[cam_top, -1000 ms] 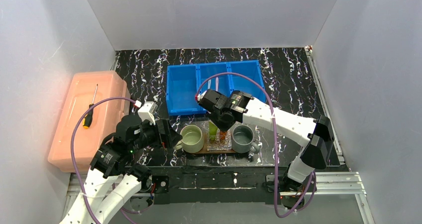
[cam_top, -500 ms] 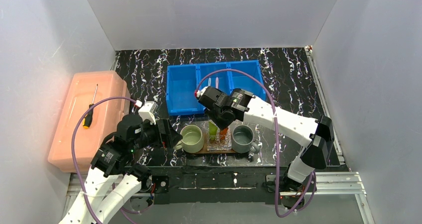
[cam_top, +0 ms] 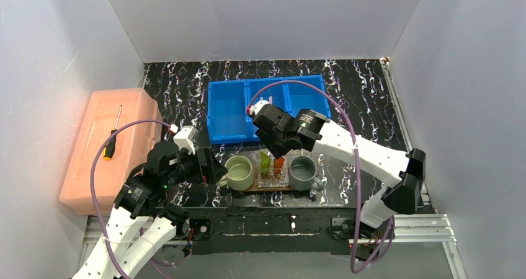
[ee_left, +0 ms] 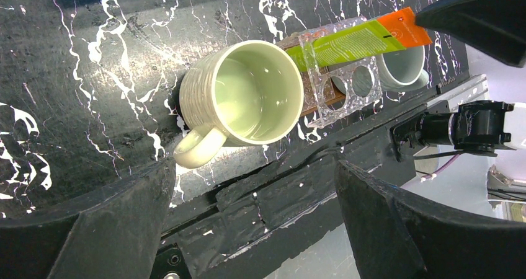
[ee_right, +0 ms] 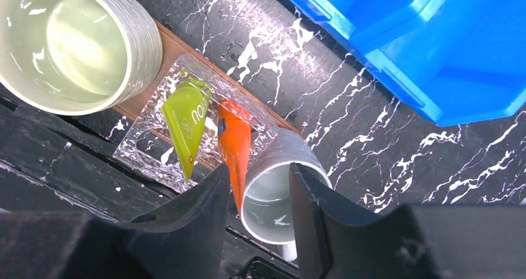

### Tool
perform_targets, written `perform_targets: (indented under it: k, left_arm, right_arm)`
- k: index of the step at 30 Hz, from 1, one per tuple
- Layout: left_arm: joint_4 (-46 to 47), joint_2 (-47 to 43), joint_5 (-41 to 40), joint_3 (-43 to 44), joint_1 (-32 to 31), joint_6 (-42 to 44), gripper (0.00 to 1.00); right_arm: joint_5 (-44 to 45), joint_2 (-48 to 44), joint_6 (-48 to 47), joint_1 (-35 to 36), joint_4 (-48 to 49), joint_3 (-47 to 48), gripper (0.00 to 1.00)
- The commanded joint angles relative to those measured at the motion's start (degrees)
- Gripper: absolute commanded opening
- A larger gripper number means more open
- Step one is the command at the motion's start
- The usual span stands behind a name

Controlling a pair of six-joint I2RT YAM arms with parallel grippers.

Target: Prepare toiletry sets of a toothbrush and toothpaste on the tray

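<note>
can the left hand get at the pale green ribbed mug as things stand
Probably yes: the left hand is open, and the pale green ribbed ceramic mug sits just ahead, handle toward it, with nothing between.

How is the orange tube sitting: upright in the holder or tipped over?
Upright: the right wrist view shows the orange tube standing in the clear holder, beside the lime-green tube.

three plain white walls (cam_top: 267,18); black white-veined tabletop (cam_top: 360,87)
</note>
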Motion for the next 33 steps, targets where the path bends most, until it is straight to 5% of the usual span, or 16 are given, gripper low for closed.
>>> perform_targets:
  k: [1,33]
  left_arm:
    - [-0.1,0.6,-0.2,-0.1,0.0,0.7,0.99]
    - [-0.5,3.0,-0.9,0.1,0.0,0.3,0.99]
  right_arm:
    - [3.1,-5.0,-0.4,-0.3,2.3,0.9,0.49]
    - [3.3,-23.7,7.4,-0.6,2.9,-18.8,0.53]
